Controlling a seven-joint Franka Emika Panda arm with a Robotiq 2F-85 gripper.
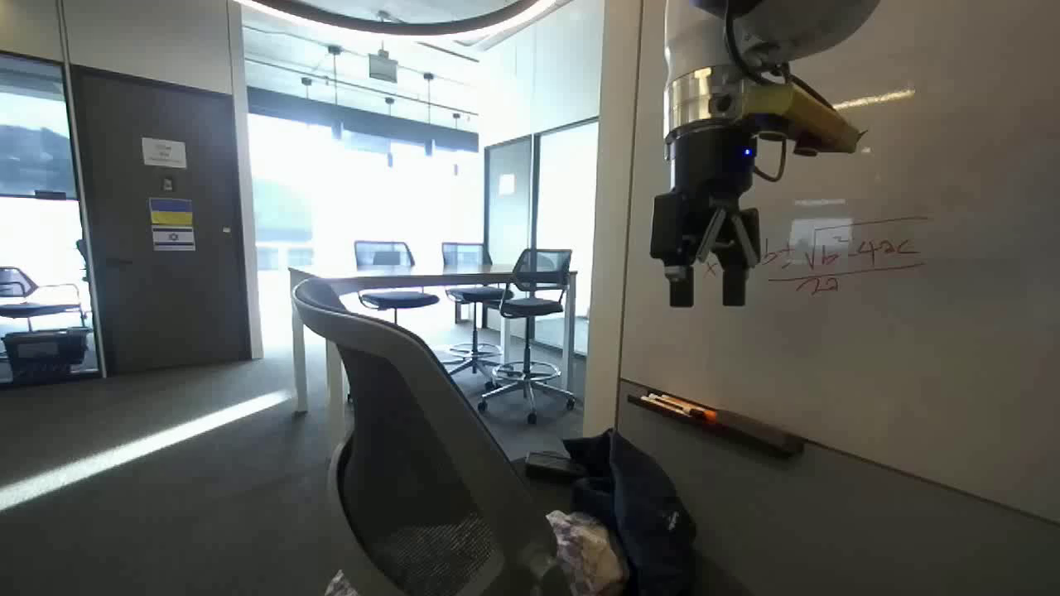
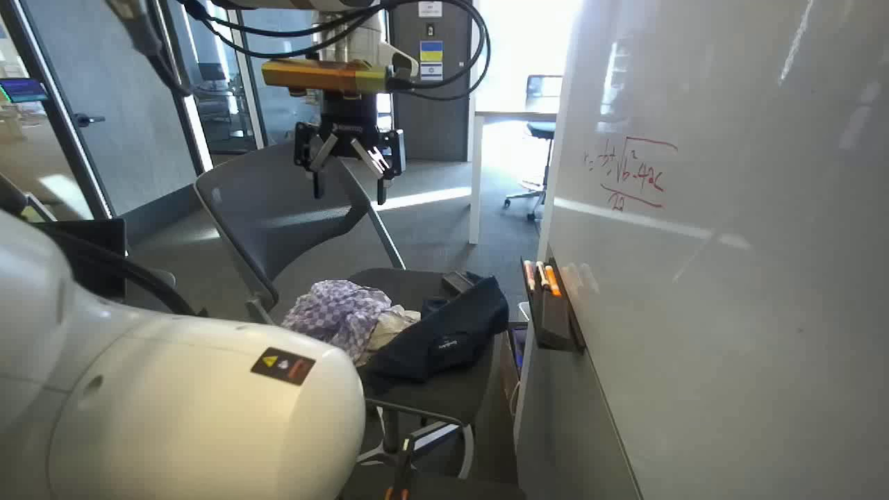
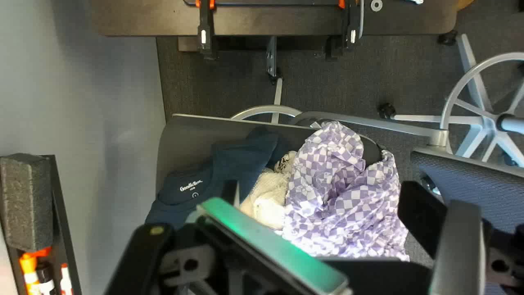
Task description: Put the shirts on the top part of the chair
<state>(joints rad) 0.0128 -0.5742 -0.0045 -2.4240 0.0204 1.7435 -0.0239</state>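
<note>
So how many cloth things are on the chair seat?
3 showing: a crumpled navy shirt nearest the glossy whiteboard, a purple-and-white checked cloth nearest the grey mesh backrest, and a cream cloth between them. More may be hidden underneath.

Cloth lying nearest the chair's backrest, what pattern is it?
The cloth is checked in purple and white, clearest in the wrist view.
</note>
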